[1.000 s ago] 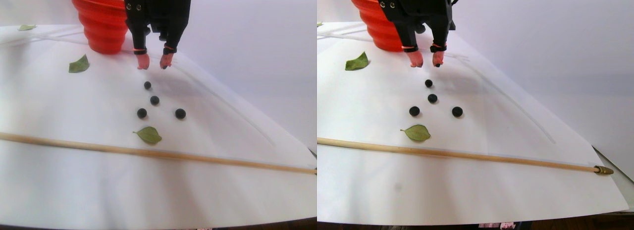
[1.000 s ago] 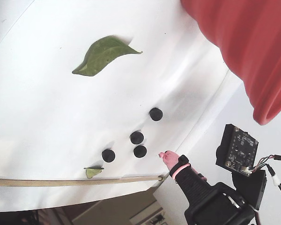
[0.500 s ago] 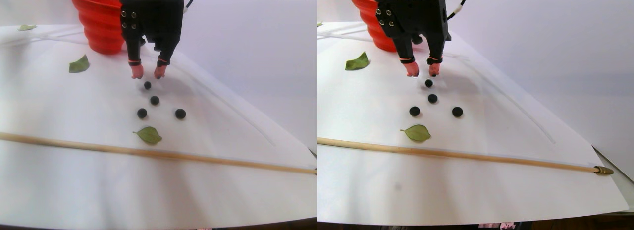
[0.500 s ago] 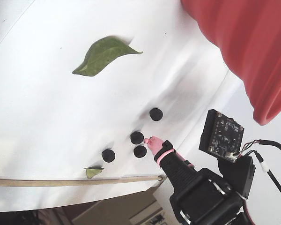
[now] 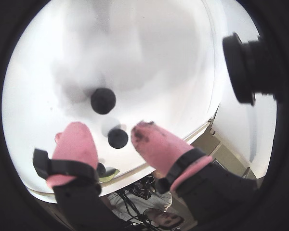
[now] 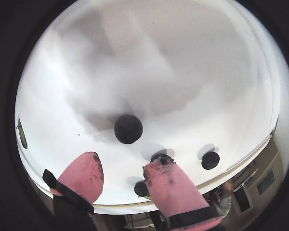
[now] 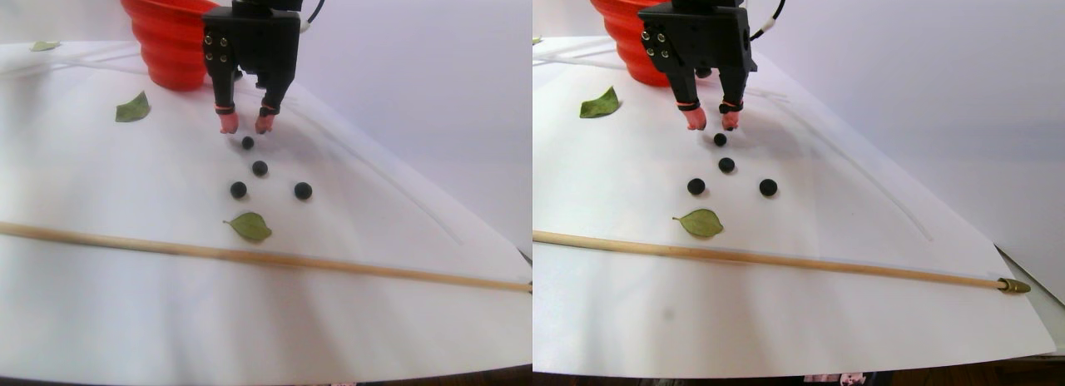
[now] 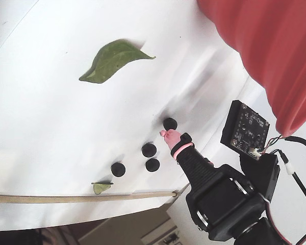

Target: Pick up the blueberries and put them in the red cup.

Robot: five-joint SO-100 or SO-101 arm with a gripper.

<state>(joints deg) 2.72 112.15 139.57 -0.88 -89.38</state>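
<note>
Several blueberries lie loose on the white sheet (image 7: 100, 303) in the stereo pair view; the one nearest the cup (image 7: 247, 142) sits just in front of my pink fingertips. The others (image 7: 260, 168) (image 7: 239, 189) (image 7: 303, 190) lie closer to the camera. My gripper (image 7: 246, 124) hangs low over the sheet, open, with nothing between its fingers. In a wrist view the nearest berry (image 6: 128, 128) lies just beyond the gripper (image 6: 121, 166). The other wrist view shows the gripper (image 5: 110, 135) and several berries (image 5: 103, 101) (image 5: 118, 137). In the fixed view one fingertip (image 8: 169, 135) sits beside a berry (image 8: 170, 123). The red cup (image 7: 166, 37) (image 8: 265, 51) stands behind the arm.
Green leaves (image 7: 133, 109) (image 7: 250, 226) (image 8: 112, 60) lie on the sheet. A long wooden stick (image 7: 250, 257) crosses it in front of the berries. The sheet's edge drops off at the right (image 7: 1032, 319).
My gripper has come down from above the sheet to just behind the berry nearest the cup, staying open. The berries, leaves and cup have not moved.
</note>
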